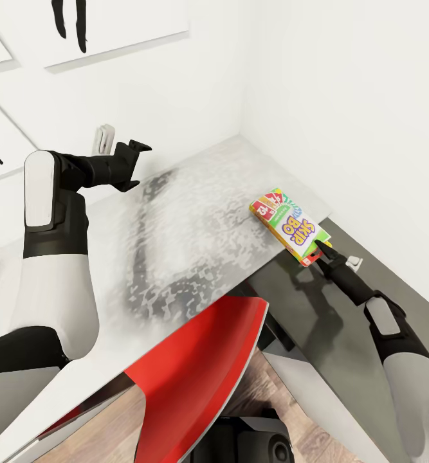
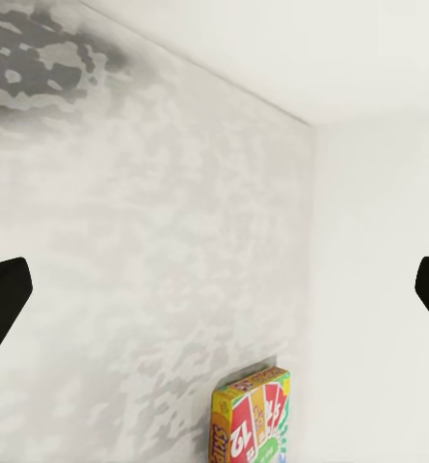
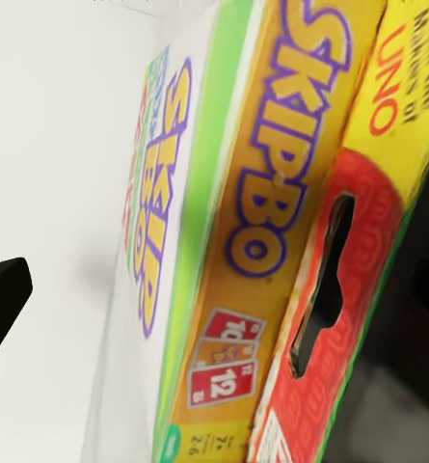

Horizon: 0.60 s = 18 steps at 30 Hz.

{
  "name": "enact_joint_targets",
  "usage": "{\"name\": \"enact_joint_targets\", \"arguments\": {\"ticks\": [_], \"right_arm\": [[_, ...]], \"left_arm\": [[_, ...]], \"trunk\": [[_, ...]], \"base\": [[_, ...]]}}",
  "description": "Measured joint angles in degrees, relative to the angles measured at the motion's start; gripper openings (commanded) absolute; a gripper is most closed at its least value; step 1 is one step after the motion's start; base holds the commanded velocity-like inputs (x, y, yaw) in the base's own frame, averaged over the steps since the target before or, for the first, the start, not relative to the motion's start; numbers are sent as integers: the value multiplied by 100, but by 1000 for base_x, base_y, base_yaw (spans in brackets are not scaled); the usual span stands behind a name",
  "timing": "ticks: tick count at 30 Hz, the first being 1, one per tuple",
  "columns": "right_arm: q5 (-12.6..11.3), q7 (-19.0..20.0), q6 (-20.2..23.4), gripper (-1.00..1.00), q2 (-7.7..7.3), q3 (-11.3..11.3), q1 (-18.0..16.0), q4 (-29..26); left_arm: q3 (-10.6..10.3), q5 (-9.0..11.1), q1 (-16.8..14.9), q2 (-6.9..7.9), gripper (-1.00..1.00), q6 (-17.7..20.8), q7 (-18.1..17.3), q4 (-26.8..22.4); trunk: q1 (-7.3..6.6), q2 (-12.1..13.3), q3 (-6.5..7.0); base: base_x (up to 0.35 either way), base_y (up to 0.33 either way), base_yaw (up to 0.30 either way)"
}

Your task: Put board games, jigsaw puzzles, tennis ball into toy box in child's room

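Our right tool (image 1: 318, 252) is open around the end of the board game (image 1: 290, 225); it looks light, stiff, slick cardboard. Left tool (image 1: 132, 164) spread.

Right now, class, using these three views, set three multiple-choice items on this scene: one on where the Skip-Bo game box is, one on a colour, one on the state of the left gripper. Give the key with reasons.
1. Where is the Skip-Bo game box?
A. on the wood floor
B. at the table's edge, near the wall corner
C. on the red chair

2. What colour is the chair below the table?
A. red
B. blue
C. green

3. How is the left gripper?
A. shut on the box
B. shut on a ball
C. open, holding nothing

Key: 1 B, the head view shows the box at the tabletop's edge by the right gripper. 2 A, the seat is plainly red. 3 C, its fingers stand wide apart with only tabletop between them.
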Motion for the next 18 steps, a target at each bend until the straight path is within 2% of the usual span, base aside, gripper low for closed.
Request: {"name": "enact_joint_targets", "arguments": {"ticks": [18], "right_arm": [[6, -132, -4, 100, 1, 1, -97, 123]], "left_arm": [[-1, -2, 8, 0, 100, 1, 0, 0]], "trunk": [[0, 0, 0]], "base": [[0, 0, 0]]}}
